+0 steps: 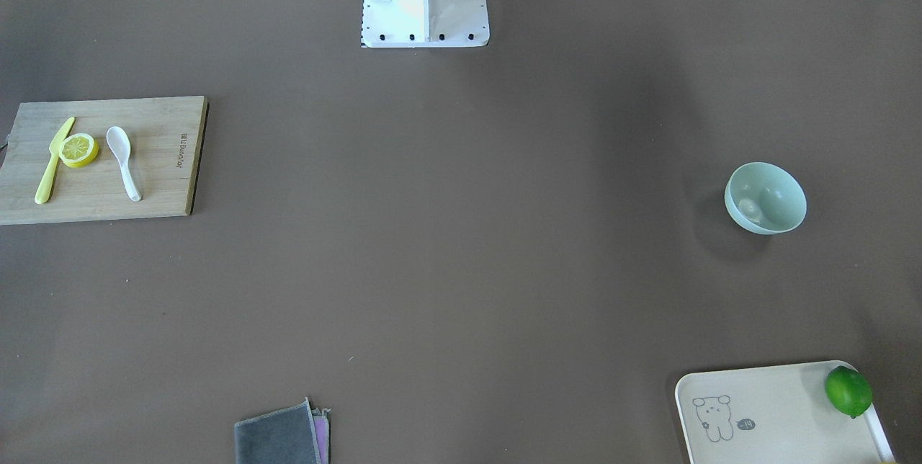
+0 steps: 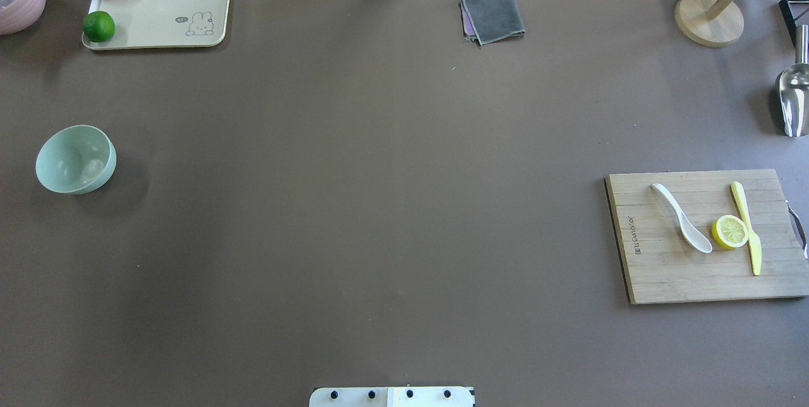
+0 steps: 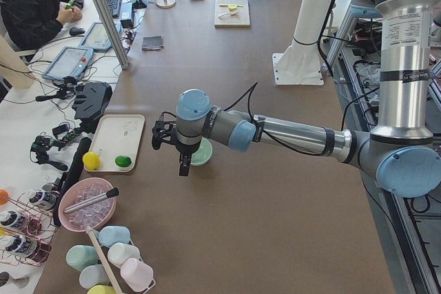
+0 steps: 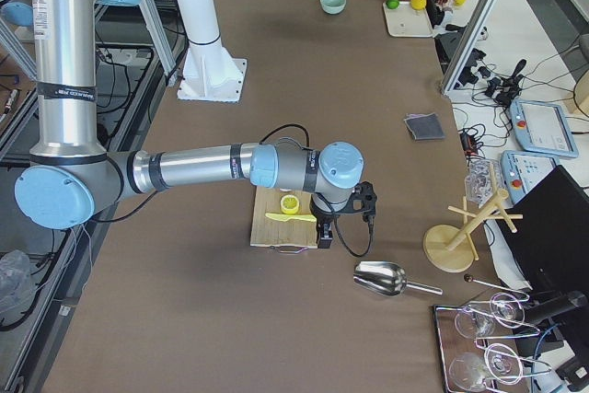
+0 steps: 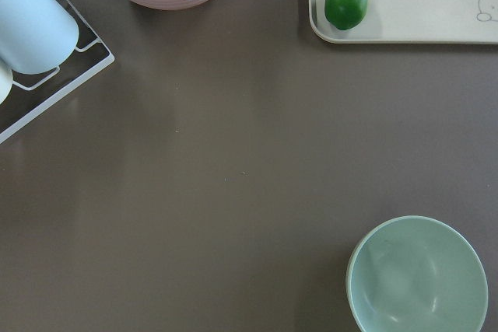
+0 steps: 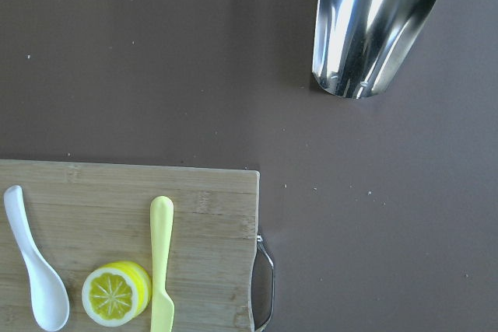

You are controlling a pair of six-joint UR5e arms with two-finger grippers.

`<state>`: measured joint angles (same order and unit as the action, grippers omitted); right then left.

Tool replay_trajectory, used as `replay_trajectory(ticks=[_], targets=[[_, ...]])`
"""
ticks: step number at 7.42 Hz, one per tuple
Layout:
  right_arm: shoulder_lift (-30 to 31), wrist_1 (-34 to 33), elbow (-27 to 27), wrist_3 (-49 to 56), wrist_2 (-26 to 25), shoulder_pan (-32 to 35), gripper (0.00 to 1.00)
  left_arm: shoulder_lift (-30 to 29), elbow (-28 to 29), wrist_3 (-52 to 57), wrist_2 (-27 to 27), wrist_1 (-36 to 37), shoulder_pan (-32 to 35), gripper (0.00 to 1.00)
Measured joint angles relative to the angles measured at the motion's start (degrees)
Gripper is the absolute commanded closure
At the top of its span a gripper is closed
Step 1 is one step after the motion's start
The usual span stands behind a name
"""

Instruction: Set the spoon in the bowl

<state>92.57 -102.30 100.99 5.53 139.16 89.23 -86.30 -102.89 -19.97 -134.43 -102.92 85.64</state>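
While nothing is held, spoon position: spoon (image 2: 682,217) lies flat on the wooden cutting board (image 2: 670,274), on the robot's right side. Scoop points toward the robot, handle away.
Neighbours: lemon slice (image 2: 729,232) is just beside the scoop (touching or not, cannot tell). Yellow knife (image 2: 747,224) lies on the slice's far side.
Bowl position: bowl (image 2: 66,157) stands upright on the bare table at the robot's left, well apart from the spoon, across the table.
Left gripper: left gripper (image 3: 185,169) hangs above the table near the bowl. It shows only in a side view, so I cannot tell how the jaws stand.
Right gripper: right gripper (image 4: 324,238) hangs over the board's outer end. Again only a side view, jaw state unknown.
Handling: spoon looks light and rigid. The glossy finish is probably slippery, and it may chip if dropped.
Grip point: mid-handle, pinched across its width, clear of the lemon slice. The scoop is wide and curved, a poor fit for two fingers.
Risk: the handle sits low on the wood, so fingertips may scrape. The spoon could also pivot in the pinch.
Progress: pick not yet begun.
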Motion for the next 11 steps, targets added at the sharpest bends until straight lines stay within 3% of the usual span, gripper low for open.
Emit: replay_trajectory(ticks=[11], targets=[[1.12, 0.00, 0.11, 0.08, -1.68, 0.85, 0.00, 1.86, 0.09, 0.07, -0.01, -0.09, 0.38, 0.02]])
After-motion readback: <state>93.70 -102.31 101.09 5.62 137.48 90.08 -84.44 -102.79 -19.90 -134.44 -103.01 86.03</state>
